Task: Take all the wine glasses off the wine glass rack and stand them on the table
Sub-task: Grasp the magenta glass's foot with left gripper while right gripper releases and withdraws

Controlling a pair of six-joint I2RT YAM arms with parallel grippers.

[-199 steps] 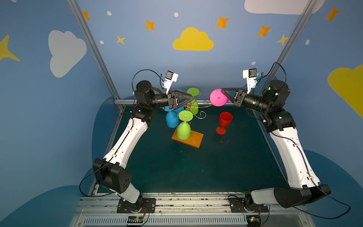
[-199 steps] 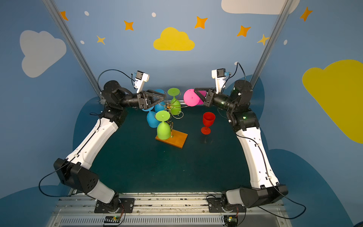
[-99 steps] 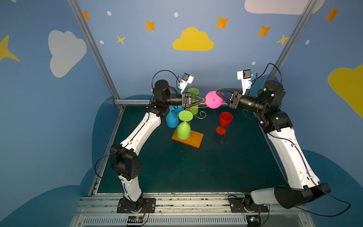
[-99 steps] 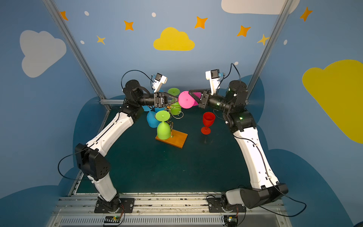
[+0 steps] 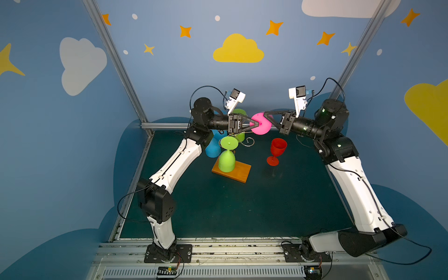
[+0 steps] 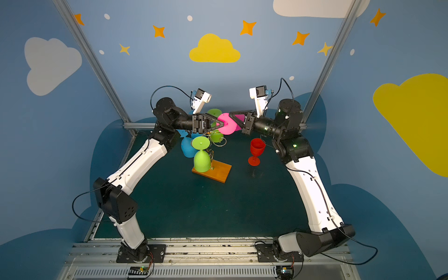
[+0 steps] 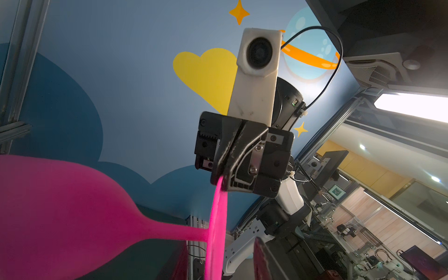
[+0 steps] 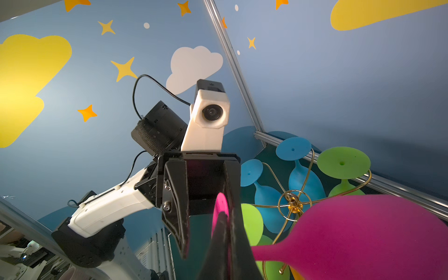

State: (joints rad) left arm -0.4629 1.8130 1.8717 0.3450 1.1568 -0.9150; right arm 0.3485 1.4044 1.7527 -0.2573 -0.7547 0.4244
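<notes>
Currently held: pink wine glass [image 5: 263,127], in the air, lying sideways, foot facing the near side
Glass location: above and just right of the wine glass rack [image 5: 238,171] top; looks clear of the scroll arms in both top views
Right gripper [image 7: 221,180]: fingers clamped together on the rim of the pink foot, reaching in from the right
Left gripper [image 5: 257,124]: fingers apart, straddling the opposite edge of the foot; can't tell if they touch it
Rack: wooden base flat on the desk [image 5: 242,208], mid-left, gold wire stem upright
On rack: green glass [image 5: 227,160] hanging bowl-down on the near side, blue glass [image 5: 213,150] to the left, another green glass [image 5: 238,114] at the far side
Red glass [image 5: 277,150]: upright on the desk, right of the rack, apart from it
Arms: both reach toward the far middle, meeting at the pink glass
</notes>
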